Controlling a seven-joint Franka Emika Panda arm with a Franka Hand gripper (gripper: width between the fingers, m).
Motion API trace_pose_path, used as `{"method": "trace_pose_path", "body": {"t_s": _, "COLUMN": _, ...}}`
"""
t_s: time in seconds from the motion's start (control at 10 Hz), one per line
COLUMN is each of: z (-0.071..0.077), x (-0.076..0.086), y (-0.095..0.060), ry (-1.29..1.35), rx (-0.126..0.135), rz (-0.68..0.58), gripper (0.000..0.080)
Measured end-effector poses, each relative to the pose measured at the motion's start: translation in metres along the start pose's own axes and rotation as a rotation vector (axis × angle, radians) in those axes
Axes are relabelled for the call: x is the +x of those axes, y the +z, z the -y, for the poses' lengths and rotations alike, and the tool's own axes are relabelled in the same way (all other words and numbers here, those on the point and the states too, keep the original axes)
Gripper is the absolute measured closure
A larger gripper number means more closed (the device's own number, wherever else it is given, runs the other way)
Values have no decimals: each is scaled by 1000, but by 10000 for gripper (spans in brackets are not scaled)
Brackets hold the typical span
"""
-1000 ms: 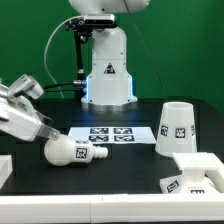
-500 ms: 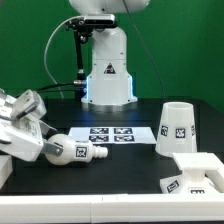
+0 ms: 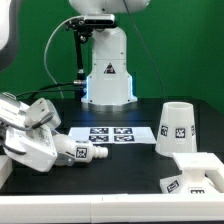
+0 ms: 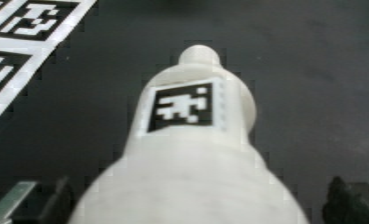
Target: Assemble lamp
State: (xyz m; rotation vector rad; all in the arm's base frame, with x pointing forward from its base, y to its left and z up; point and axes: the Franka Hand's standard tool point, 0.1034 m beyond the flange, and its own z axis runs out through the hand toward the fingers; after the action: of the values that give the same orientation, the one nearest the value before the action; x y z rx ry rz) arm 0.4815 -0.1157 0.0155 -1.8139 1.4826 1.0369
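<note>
The bulb (image 3: 84, 153) lies on its side on the black table at the exterior view's left, its tagged neck pointing to that view's right. My gripper (image 3: 52, 149) is low over its rounded end. In the wrist view the bulb (image 4: 190, 120) fills the space between my two dark fingers (image 4: 35, 200), which stand on either side with a small gap, so the gripper (image 4: 195, 205) is open. The tapered shade (image 3: 176, 123) stands at the right. The squarish base block (image 3: 196, 172) sits at the front right.
The marker board (image 3: 112, 135) lies flat on the table just behind the bulb and also shows in the wrist view (image 4: 24, 35). The white robot pedestal (image 3: 108, 70) stands at the back centre. A black cable hangs to its left.
My gripper has come down and closer over the bulb's rounded end, which it now covers in the exterior view. The bulb, shade and base have stayed in place.
</note>
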Motion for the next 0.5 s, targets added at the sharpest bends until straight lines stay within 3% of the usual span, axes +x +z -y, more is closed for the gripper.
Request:
{"method": "trace_pose_path", "body": {"t_s": 0.1, "z": 0, "x": 0, "y": 0, "ry": 0, "rx": 0, "rz": 0, "gripper": 227}}
{"method": "trace_pose_path", "body": {"t_s": 0.5, "z": 0, "x": 0, "y": 0, "ry": 0, "rx": 0, "rz": 0, "gripper": 226}}
